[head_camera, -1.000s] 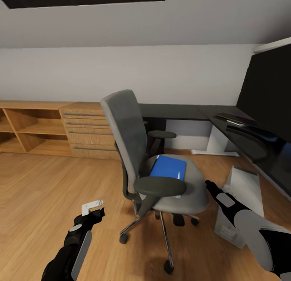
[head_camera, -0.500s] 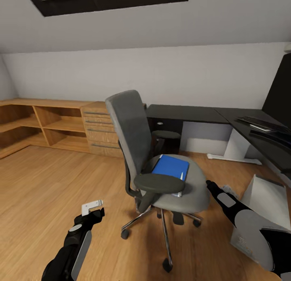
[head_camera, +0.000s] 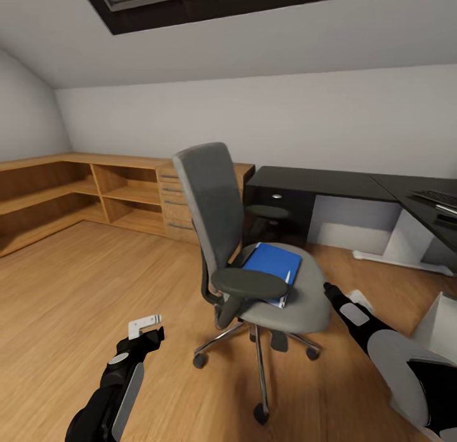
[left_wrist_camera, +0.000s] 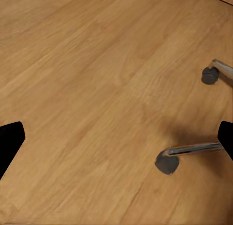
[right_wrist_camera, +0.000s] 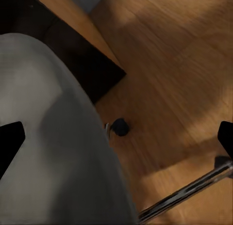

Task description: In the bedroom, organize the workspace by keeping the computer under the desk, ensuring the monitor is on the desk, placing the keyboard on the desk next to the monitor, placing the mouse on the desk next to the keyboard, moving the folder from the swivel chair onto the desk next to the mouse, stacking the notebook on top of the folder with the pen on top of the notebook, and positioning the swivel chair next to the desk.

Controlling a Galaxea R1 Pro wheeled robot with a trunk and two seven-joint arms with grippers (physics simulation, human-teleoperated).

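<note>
Blue folder (head_camera: 273, 265) lies flat on the grey seat of the swivel chair (head_camera: 266, 283), thin and glossy, with a slim white pen-like sliver at its near edge — too small to name for sure. The chair's near black armrest covers the folder's front corner. Tall grey padded back, chrome star base on dark castors. Behind the chair, the black glossy worktop of the desk (head_camera: 317, 178) runs to the frame edge, where the keyboard (head_camera: 438, 199) is cut off. Beside the desk, light-wood shelves and drawers (head_camera: 127, 194). Left gripper (head_camera: 147, 329) hangs low over the plank floor (head_camera: 76, 289), fingers apart. Right gripper (head_camera: 329, 291) sits just beside the seat's edge; its fingers are spread wide in the right wrist view.
</note>
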